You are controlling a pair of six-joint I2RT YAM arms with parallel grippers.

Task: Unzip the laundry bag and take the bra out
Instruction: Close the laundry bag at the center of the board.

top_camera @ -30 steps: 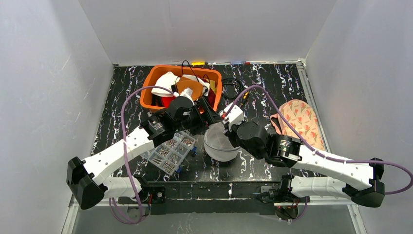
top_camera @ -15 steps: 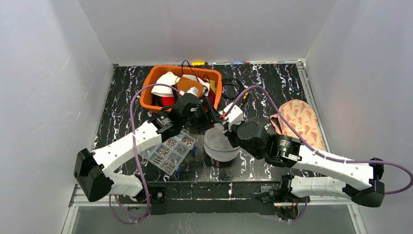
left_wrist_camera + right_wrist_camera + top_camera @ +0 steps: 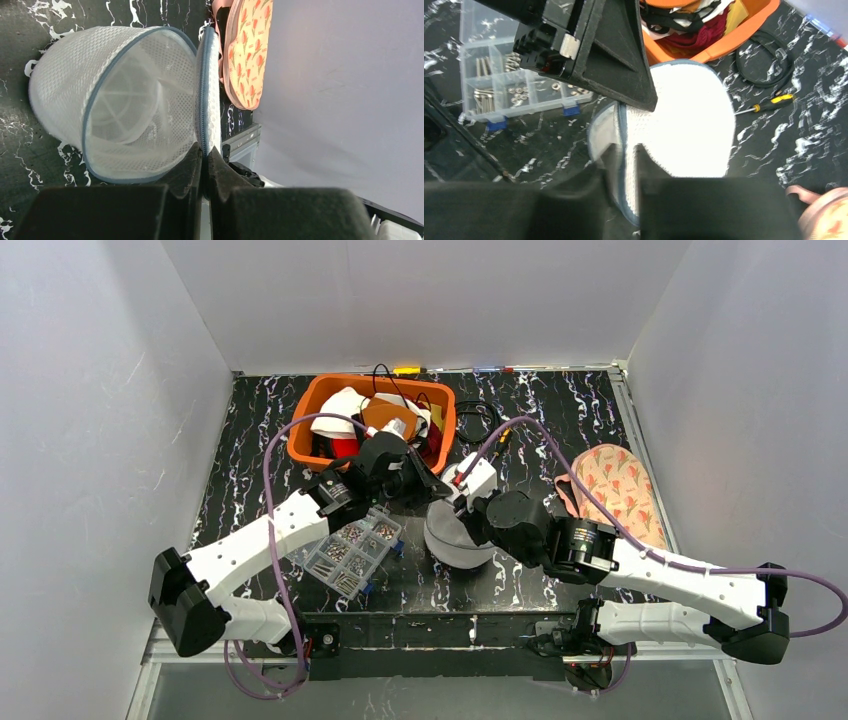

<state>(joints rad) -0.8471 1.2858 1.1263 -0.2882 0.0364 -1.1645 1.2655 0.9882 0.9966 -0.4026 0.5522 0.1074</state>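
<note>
in the left pincer [image 3: 205,157], clamped tight, stands the flap [image 3: 207,90] — lifted, likely to hold the bag [image 3: 65,95] agape. the bra [image 3: 250,45] lies out, beyond the flap. the right pincer [image 3: 626,170] — narrow, astride the bag's edge, grip unclear.

lab w/ white booth walls [image 3: 420,300]

R end effector [image 3: 626,156] blurred; bra [image 3: 824,215] cut off.
</note>
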